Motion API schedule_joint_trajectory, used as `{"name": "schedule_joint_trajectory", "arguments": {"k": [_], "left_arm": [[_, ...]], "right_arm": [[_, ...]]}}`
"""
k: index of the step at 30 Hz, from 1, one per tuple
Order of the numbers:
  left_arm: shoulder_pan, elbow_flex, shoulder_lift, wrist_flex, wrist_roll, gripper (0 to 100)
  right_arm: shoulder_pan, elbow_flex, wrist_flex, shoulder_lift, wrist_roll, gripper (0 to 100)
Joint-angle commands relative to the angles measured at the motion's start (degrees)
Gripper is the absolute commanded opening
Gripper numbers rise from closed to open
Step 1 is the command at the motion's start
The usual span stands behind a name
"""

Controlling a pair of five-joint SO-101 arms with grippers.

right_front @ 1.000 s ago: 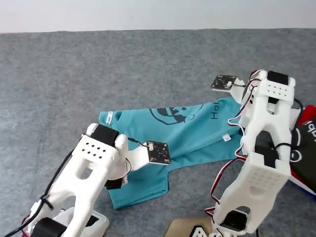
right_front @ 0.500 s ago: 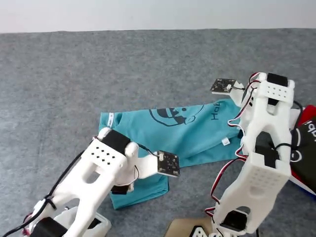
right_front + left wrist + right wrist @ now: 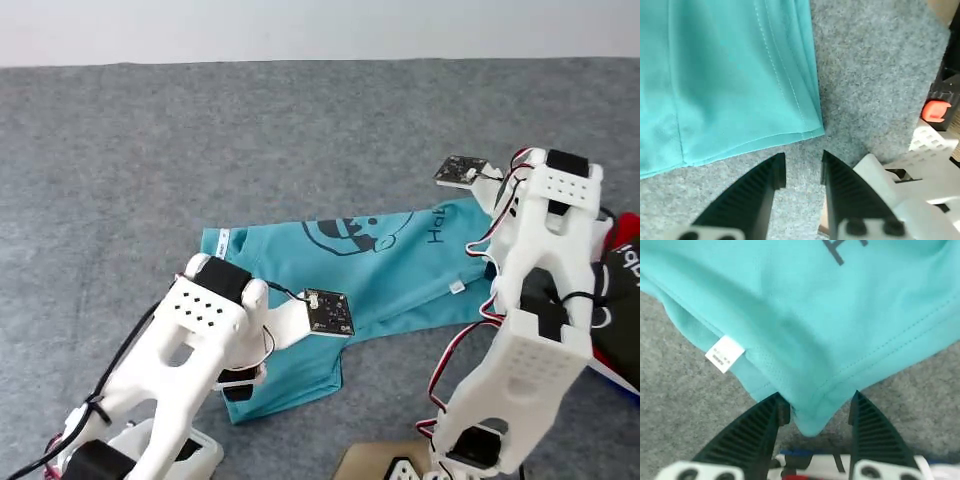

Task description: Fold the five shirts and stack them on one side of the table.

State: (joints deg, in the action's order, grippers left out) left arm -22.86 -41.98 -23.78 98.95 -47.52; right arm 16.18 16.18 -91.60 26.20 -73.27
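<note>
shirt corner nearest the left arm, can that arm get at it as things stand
Probably yes: the left end effector is open just short of the shirt corner, with only bare mat between them.

shirt (image 3: pixel 380 265): teal, matching teal stitching, dark-grey printed graphic and lettering, white tags | table cover (image 3: pixel 200 140): mottled grey | left arm (image 3: pixel 190 340), right arm (image 3: pixel 540 300): white, black motors | wires (image 3: pixel 447 365): red, white, black | left gripper (image 3: pixel 799 167), right gripper (image 3: pixel 816 410): black ribbed fingers | right-edge cloth (image 3: pixel 622 270): red, black, white lettering | plastic tab (image 3: pixel 935 110): orange-red | near board (image 3: pixel 365 462): tan | far wall (image 3: pixel 300 25): white
</note>
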Motion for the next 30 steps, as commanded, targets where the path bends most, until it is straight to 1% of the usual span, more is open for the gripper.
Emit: {"name": "schedule_joint_trajectory", "arguments": {"k": [1, 9, 12, 14, 16, 18, 21, 23, 25, 29, 30], "left_arm": [[1.0, 2.9, -1.8, 1.5, 2.5, 12], [9.9, 11.9, -1.5, 1.4, 3.1, 12], [12.7, 12.4, -1.3, 1.2, 3.2, 12], [15.3, 12.2, -1.3, -1.0, 4.0, 12], [18.3, 12.2, -1.3, -4.6, 6.6, 12], [20.2, 12.1, -1.2, -8.7, 10.1, 12], [20.5, 10.7, -1.1, -14.8, 16.8, 10], [19.5, 7.5, -1.1, -18.9, 19.6, 7], [19.1, 3.4, -1.1, -22.5, 20.8, 4], [19.2, -3.1, -1.1, -26.3, 21.2, 1], [19.3, -3.9, -1.1, -26.5, 21.2, 1]], "right_arm": [[0.9, 1.8, -2.1, -8.5, 0.6, 20.3], [1.3, 1.8, -4.2, -15.8, 0.8, 20.4], [0.9, 1.8, -5.1, -17.5, 3.8, 20.4], [0.6, 1.6, -4.1, -17.6, 5.8, 20.4], [-0.4, 1.4, -1.4, -16.4, 7.6, 20.3], [-2.1, 1.4, 0.7, -14.2, 11.7, 20.2], [-5.4, 1.4, 2.2, -10.6, 19.8, 20.2], [-7.4, 1.7, 2.4, -8.5, 24.2, 19.6], [-9.3, 1.7, 2.5, -6.7, 27.5, 15.6], [-11.8, 1.7, 4.5, -2.9, 31.9, 0.9], [-11.9, 1.7, 4.8, -2.0, 32.9, 0.9]]}}
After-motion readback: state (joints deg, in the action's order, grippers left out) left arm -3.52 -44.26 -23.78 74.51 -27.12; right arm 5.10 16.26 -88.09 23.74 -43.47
